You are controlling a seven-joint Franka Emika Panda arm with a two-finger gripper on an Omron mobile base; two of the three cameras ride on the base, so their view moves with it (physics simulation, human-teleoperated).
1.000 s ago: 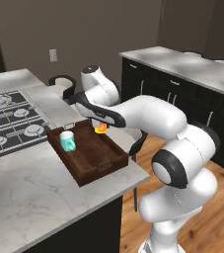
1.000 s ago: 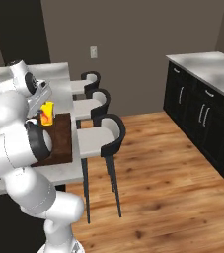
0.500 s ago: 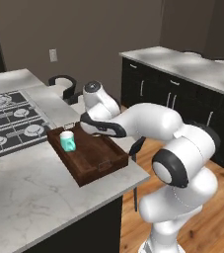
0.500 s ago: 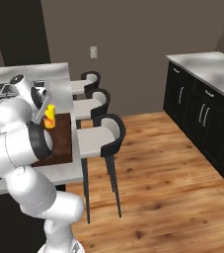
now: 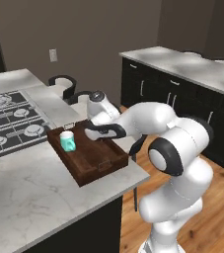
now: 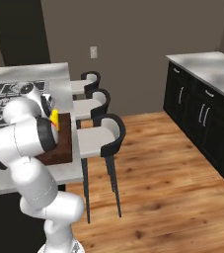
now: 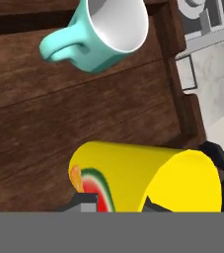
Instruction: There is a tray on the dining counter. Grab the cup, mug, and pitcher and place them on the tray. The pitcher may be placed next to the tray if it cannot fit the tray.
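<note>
Item, my gripper (image 7: 116, 202): fingers clamped on the yellow cup (image 7: 148, 178), held low over the wooden tray's (image 5: 91, 163) far end, toward the stools. Item, teal mug (image 5: 67, 141): upright in the tray's cooktop-side corner. Tray sits at the dining counter's (image 5: 29, 197) stool-side edge.

Mug (image 5: 67, 141) stands in tray (image 5: 99, 164) on dining counter (image 5: 29, 197).

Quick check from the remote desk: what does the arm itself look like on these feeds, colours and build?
A glossy white arm of fat rounded segments, with dark grey to black bands and round caps at the joints. The wrist link ends in a black collar. The gripper shows two small dark finger tips. No cables or markings are visible.
</note>
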